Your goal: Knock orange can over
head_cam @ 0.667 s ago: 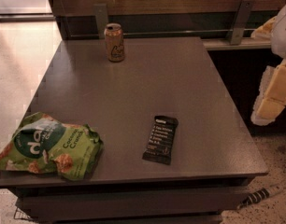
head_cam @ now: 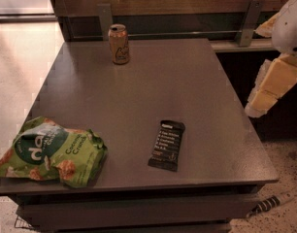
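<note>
So, one orange can (head_cam: 119,44) is standing upright at 11 o'clock, top pointing up; one gripper (head_cam: 266,95) is hanging at 3 o'clock, can't tell its state.

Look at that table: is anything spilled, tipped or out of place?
Nothing stands out. The orange can stands upright at the far edge of the table, the black snack bar lies flat, and the green snack bag sits at the front left corner. The gripper hangs beyond its right side.
</note>
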You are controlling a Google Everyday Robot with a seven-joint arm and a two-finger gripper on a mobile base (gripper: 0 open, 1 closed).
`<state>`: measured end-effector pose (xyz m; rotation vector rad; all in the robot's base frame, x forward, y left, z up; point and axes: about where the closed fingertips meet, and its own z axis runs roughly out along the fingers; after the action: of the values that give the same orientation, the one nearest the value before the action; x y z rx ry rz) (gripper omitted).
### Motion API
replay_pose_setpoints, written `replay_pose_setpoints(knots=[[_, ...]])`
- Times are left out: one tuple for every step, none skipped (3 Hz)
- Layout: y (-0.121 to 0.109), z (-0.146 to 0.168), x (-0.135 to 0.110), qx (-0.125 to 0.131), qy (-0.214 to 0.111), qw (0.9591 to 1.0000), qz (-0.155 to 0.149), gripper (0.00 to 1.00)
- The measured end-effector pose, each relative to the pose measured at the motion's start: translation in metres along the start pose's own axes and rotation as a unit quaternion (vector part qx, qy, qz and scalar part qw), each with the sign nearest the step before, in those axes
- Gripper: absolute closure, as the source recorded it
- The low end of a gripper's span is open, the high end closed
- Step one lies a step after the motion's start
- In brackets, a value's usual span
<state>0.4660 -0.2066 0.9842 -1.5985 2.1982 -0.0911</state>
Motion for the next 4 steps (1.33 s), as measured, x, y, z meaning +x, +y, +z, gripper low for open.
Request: replay_pose_setpoints(knots=[[-0.035, 0.027, -0.026, 0.029, -0.096, 0.9922, 0.074, 0.0], [-0.104, 0.039, -0.087, 0.08, -0.253, 0.9575, 0.113, 0.0], [-0.134, 0.048, -0.14, 0.081, -0.357, 0.9221, 0.125, 0.0], [-0.13, 0.07, -0.176, 0.04, -0.395, 0.9072, 0.138, 0.0]])
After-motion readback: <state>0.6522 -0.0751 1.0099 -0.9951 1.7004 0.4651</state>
